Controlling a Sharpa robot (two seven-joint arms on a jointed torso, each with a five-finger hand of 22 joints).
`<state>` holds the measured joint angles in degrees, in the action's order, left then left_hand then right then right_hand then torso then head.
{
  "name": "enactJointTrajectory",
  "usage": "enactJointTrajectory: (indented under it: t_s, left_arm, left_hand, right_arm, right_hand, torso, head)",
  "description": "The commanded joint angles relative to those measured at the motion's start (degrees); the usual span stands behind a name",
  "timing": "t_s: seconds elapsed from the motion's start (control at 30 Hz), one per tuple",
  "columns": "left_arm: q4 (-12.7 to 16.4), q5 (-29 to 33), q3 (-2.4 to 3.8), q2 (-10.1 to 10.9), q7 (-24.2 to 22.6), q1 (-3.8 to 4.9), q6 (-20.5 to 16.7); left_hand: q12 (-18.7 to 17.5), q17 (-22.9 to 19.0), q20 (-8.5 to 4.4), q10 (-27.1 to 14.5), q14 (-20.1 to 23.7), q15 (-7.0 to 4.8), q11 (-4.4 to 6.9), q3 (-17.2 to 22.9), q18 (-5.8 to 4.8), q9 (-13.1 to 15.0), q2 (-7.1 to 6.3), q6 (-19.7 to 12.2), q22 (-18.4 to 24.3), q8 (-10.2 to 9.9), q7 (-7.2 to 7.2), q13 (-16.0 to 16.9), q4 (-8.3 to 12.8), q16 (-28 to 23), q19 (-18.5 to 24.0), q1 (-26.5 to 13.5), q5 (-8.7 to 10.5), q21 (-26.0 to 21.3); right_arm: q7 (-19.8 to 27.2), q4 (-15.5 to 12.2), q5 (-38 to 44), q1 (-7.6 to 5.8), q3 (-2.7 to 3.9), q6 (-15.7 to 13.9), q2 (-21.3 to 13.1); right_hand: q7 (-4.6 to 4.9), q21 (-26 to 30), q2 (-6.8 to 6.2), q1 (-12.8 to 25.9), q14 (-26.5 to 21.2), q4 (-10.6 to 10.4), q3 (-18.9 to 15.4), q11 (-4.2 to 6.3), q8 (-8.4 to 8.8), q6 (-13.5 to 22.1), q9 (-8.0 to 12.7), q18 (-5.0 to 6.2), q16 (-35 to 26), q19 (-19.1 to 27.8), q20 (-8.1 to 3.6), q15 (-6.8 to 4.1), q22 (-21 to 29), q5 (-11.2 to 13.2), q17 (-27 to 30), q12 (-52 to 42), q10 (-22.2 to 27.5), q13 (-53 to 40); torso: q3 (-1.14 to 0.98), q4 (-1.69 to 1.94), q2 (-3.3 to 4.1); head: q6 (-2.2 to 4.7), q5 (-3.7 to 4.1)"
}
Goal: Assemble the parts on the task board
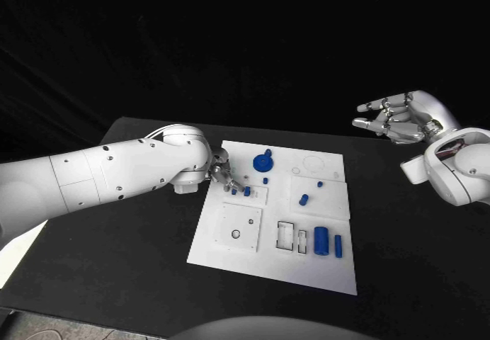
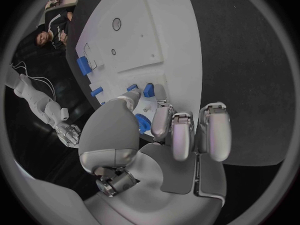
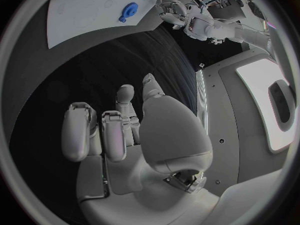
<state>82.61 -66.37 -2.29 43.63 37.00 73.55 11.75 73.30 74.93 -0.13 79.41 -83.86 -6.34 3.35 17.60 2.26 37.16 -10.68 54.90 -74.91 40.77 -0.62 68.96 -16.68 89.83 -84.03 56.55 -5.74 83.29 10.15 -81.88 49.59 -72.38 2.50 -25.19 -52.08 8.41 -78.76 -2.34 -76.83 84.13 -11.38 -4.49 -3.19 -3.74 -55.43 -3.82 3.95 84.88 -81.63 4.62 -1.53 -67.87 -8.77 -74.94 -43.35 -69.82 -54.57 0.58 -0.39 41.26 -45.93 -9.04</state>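
Task board (image 1: 328,273) lies mid-table, one white plate. Blue parts on it: one round gear (image 1: 263,163), two bars lying flat at near edge, several small pegs (image 1: 304,200). Left hand (image 1: 224,177) over board's left edge, fingertips at peg (image 2: 148,90); grip unclear. Right hand (image 1: 400,117) raised off board, fingers apart, holding nothing.

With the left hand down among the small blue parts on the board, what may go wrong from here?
1. The left hand works at the board's edge among small blue pegs; its fingers may knock a neighbour over.
2. The blue gear lies just beside that hand and might be pushed out of place.
3. Whether the hand holds a peg cannot be told; a weak pinch may drop it.
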Motion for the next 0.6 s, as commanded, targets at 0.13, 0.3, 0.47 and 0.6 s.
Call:
enactJointTrajectory:
  t_s: [0.13, 0.3, 0.47, 0.6]
  left_arm:
    - [1.1, 11.7, 0.26, 2.0, -4.8, 0.02, -10.7]
    - [1.5, 16.2, 0.31, 2.8, -11.1, 0.04, -13.3]
    - [1.6, 17.8, 0.32, 3.1, -20.1, 0.04, -16.2]
    - [1.7, 11.5, 0.22, 2.5, -25.0, 0.01, -20.1]
  left_hand:
    - [-19.2, 11.2, 1.56, -14.9, -4.8, 1.75, -2.73, 3.0, 3.14, -2.9, 0.61, -6.3, 9.0, -4.0, -2.88, -20.8, 0.0, -2.7, 3.5, 3.5, -0.56, -13.8]
    - [-27.1, -9.7, 4.43, -23.6, 6.1, 4.9, -6.05, 6.8, 7.66, -6.1, -0.47, -12.3, 35.4, -6.8, -6.42, -27.9, 0.2, -21.5, 16.5, 7.2, -0.56, -40.6]
    - [-30.5, -29.1, 6.71, -28.8, 18.7, 7.25, -7.92, 5.4, 8.06, -9.5, -2.06, -15.1, 41.7, -8.2, -8.25, -32.0, 0.6, -42.0, 20.0, 9.3, -0.29, -50.0]
    - [-35.8, -32.7, 7.05, -30.6, 19.3, 8.04, -8.69, 10.3, 8.46, -12.6, -1.6, -13.1, 45.4, -9.0, -9.11, -38.0, 4.0, -45.7, 19.1, 17.3, -0.7, -54.6]
  right_arm:
    - [0.4, 0.1, 0.0, 0.1, 0.01, 0.8, 0.0]
    - [0.4, 0.2, -0.1, 0.15, 0.01, 0.8, 0.0]
    - [0.4, 0.3, -0.2, 0.24, 0.01, 0.8, 0.1]
    - [0.4, 0.4, -0.2, 0.34, 0.0, 0.8, 0.1]
  right_hand:
    - [-0.07, 0.2, 0.2, 0.1, 4.3, -0.1, -0.3, -0.09, -0.16, 0.1, -0.1, 0.43, -0.2, 0.2, 0.04, 0.36, 0.1, -0.2, -8.5, 0.2, 0.3, 0.1]
    - [-0.07, 0.2, 0.2, 0.1, 4.3, -0.1, -0.3, -0.09, -0.16, 0.1, -0.1, 0.43, -0.2, 0.2, 0.04, 0.36, 0.1, -0.2, -8.5, 0.2, 0.3, 0.1]
    - [-0.06, 0.2, 0.22, 0.1, 4.3, -0.1, -0.4, -0.1, -0.15, 0.2, -0.1, 0.43, -0.2, 0.2, 0.04, 0.36, 0.1, -0.3, -8.5, 0.2, 0.3, 0.1]
    - [-0.06, 0.2, 0.23, 0.1, 4.3, -0.1, -0.4, -0.1, -0.15, 0.2, -0.1, 0.43, -0.2, 0.2, 0.04, 0.36, 0.0, -0.3, -8.5, 0.2, 0.3, 0.1]
  torso:
    - [-0.02, 0.07, -0.01]
    - [0.0, 0.04, 0.04]
    - [-0.03, 0.04, 0.03]
    - [-0.04, 0.07, 0.03]
  head:
    - [0.05, 0.27]
    - [0.13, 0.41]
    - [0.27, 0.53]
    - [0.77, 0.57]
